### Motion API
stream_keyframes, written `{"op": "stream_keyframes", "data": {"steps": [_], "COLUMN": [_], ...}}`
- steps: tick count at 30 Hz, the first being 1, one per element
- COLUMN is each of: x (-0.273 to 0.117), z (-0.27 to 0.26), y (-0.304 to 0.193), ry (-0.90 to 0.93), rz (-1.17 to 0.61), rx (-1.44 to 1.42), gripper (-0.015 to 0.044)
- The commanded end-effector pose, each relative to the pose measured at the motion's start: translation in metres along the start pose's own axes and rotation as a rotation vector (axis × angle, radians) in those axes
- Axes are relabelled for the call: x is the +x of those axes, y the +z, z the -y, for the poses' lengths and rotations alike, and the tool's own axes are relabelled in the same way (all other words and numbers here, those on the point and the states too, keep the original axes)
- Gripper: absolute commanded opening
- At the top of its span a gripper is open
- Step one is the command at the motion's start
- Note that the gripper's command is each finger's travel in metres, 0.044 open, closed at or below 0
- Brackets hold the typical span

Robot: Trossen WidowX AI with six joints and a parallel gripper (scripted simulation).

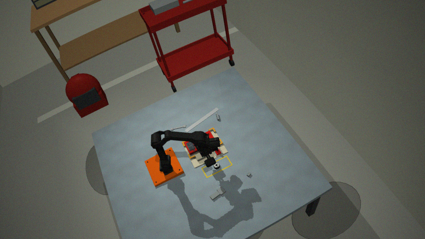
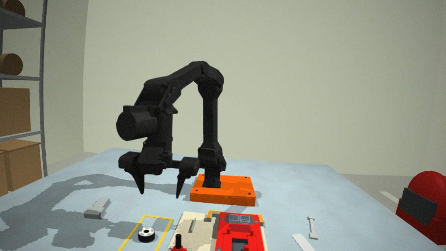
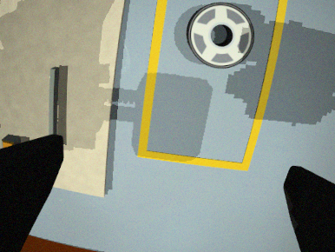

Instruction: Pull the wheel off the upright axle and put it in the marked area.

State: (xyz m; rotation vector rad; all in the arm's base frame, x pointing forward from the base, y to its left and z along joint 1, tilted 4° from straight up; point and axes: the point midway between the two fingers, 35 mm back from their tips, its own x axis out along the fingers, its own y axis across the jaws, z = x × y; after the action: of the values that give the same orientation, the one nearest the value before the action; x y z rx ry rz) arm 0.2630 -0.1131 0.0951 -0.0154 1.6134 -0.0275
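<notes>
The wheel, black with a white spoked face, lies flat on the table inside the yellow outline of the marked area. It touches none of the yellow lines. My gripper is wide open and empty. It hangs above the table, clear of the wheel, back toward the arm's base. The black upright axle stands bare on its red mount at the front of the cream board in the exterior view.
The cream board with a red block lies beside the marked area. A grey stepped piece, a white strip and a small link lie on the table. The orange base plate is behind.
</notes>
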Motion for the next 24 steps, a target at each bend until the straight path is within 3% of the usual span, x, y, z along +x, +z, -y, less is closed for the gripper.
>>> {"op": "stream_keyframes", "data": {"steps": [1, 24], "x": [-0.016, -0.021], "z": [-0.011, -0.016], "y": [-0.025, -0.037], "ry": [-0.004, -0.004], "rz": [0.005, 0.004], "rx": [0.002, 0.003], "gripper": [0.044, 0.044]}}
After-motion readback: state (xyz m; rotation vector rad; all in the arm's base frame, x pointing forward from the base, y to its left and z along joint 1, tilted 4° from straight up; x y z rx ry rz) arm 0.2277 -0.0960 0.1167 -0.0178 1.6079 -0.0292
